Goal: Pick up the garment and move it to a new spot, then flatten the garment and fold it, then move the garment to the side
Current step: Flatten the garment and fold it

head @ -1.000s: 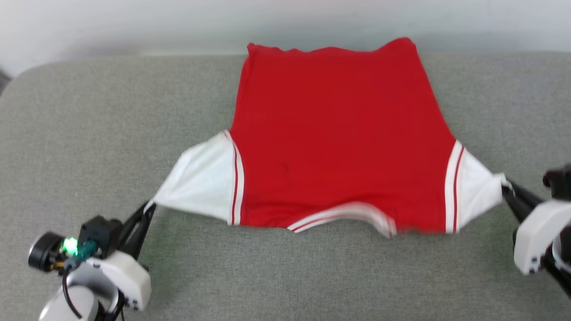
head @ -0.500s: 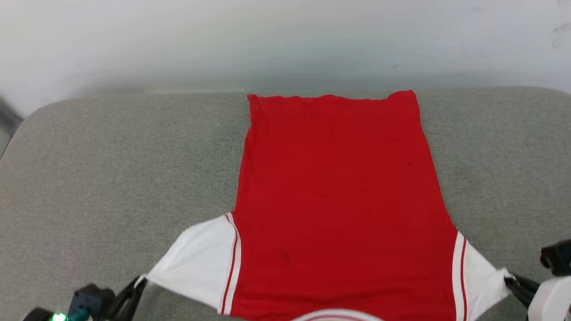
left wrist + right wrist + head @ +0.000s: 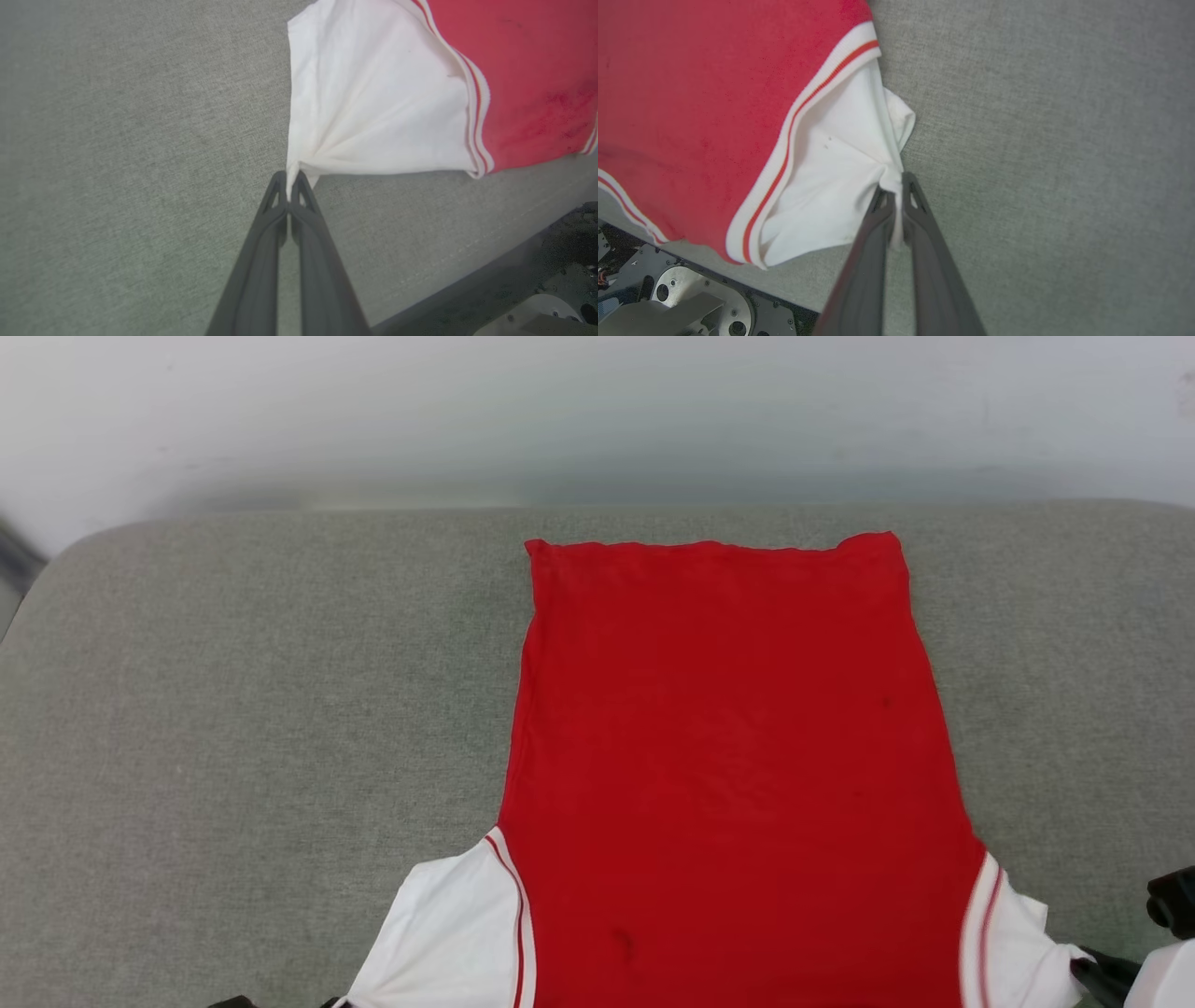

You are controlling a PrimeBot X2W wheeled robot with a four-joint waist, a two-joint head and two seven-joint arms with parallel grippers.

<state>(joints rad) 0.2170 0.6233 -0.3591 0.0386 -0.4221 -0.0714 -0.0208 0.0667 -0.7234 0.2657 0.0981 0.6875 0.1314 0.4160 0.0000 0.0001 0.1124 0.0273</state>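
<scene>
The garment, a red jersey with white sleeves, lies back side up and stretched flat on the grey cushion, its hem toward the far edge. In the left wrist view my left gripper is shut on the tip of one white sleeve, which fans out taut from the pinch. The right gripper is shut on the bunched tip of the other white sleeve. In the head view the right gripper shows at the bottom right corner beside the sleeve's end.
A pale wall rises behind the cushion's far edge. The cushion's near edge and the robot's base show below the jersey's collar end in the wrist views. Bare grey fabric lies left and right of the garment.
The jersey has been drawn toward the cushion's near edge with both sleeves held, and the head camera has tilted up, so the grippers have slid down to the frame's bottom edge.
</scene>
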